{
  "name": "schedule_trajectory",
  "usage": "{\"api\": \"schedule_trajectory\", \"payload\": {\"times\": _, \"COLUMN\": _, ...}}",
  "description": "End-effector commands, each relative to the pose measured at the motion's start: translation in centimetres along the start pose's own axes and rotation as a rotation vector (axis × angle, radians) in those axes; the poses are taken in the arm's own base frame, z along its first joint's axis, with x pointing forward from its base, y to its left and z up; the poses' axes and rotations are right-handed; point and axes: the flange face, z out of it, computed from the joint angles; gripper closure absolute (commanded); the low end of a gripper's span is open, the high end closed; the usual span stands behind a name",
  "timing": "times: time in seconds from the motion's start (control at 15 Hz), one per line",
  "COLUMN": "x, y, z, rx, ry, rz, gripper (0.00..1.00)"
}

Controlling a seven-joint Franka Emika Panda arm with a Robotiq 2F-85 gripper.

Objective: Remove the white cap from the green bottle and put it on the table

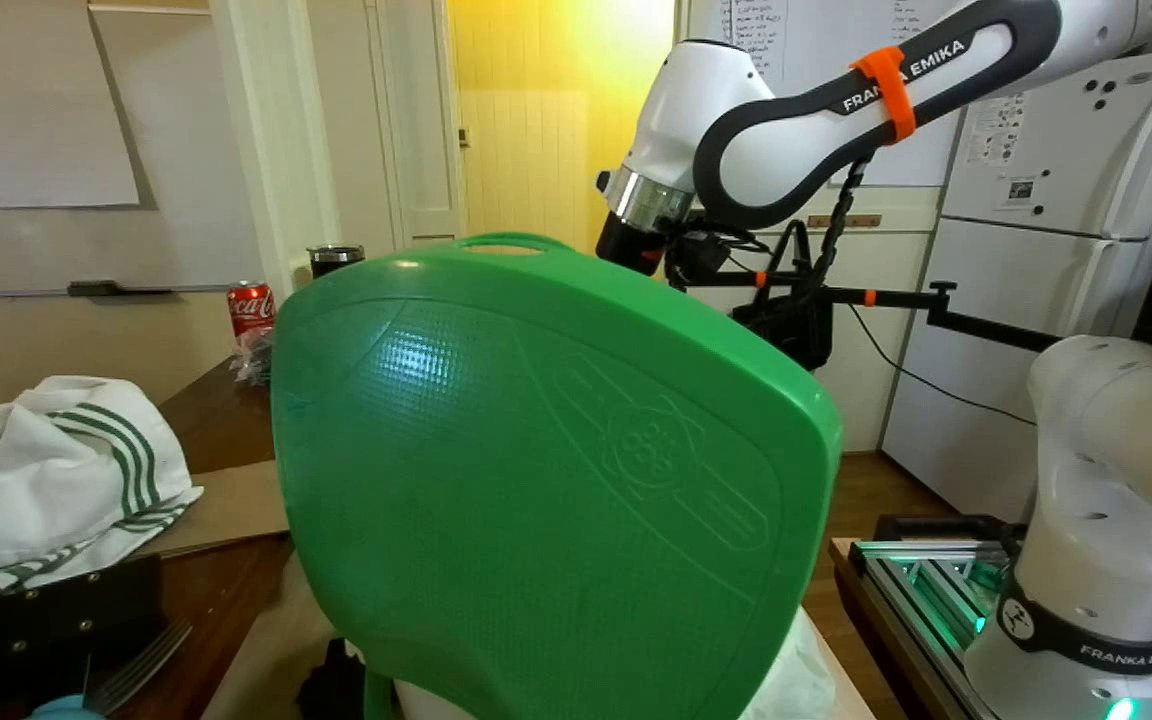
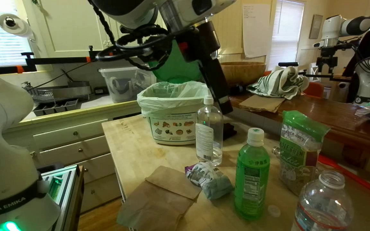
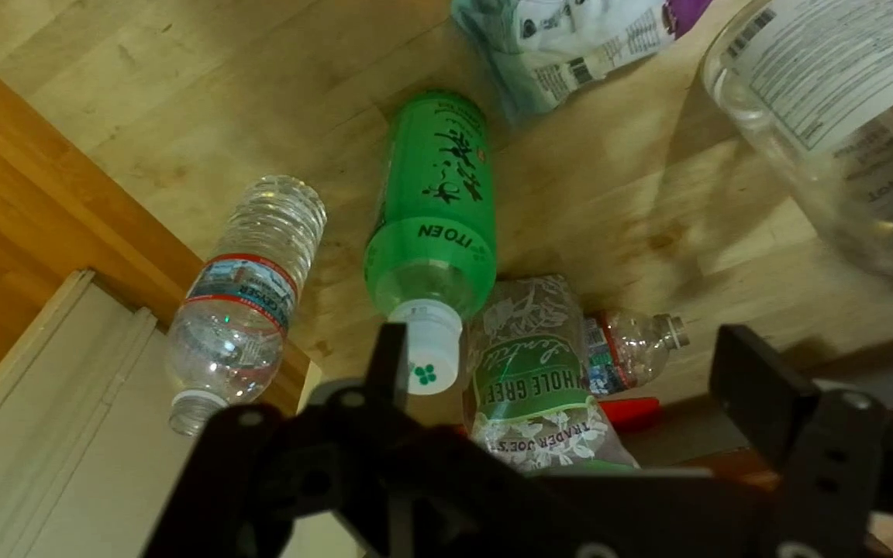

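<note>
The green bottle (image 2: 251, 183) stands upright on the wooden table (image 2: 132, 144). Its white cap (image 2: 255, 136) is on its neck. The wrist view also shows the bottle (image 3: 439, 186) and the cap (image 3: 435, 349), which has a green clover mark. My gripper (image 2: 225, 104) hangs pointing down in an exterior view, behind and above the green bottle, apart from it. In the wrist view, the gripper (image 3: 567, 360) is open with nothing between its fingers, and its left finger overlaps the cap's edge in the picture. The bottle is hidden behind a green board in an exterior view.
The large green board (image 1: 556, 470) stands upright behind a lined bin (image 2: 172, 112). A clear bottle with a white top (image 2: 210, 141), a crumpled packet (image 2: 210, 181), brown paper (image 2: 161, 195), a lentil bag (image 2: 297, 154) and an uncapped clear bottle (image 2: 323, 203) surround the green bottle.
</note>
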Motion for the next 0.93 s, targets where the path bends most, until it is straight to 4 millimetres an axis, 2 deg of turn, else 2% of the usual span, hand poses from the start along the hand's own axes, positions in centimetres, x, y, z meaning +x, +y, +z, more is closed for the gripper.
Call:
{"api": "schedule_trajectory", "payload": {"times": 0.0, "x": 1.7, "y": 0.7, "z": 1.6, "rx": -0.031, "ry": -0.026, "rz": -0.008, "gripper": 0.0}}
{"api": "schedule_trajectory", "payload": {"times": 0.4, "x": 3.0, "y": 1.7, "z": 3.2, "rx": -0.043, "ry": -0.034, "rz": 0.007, "gripper": 0.0}}
{"api": "schedule_trajectory", "payload": {"times": 0.87, "x": 3.5, "y": 2.7, "z": 4.5, "rx": -0.06, "ry": -0.024, "rz": 0.02, "gripper": 0.0}}
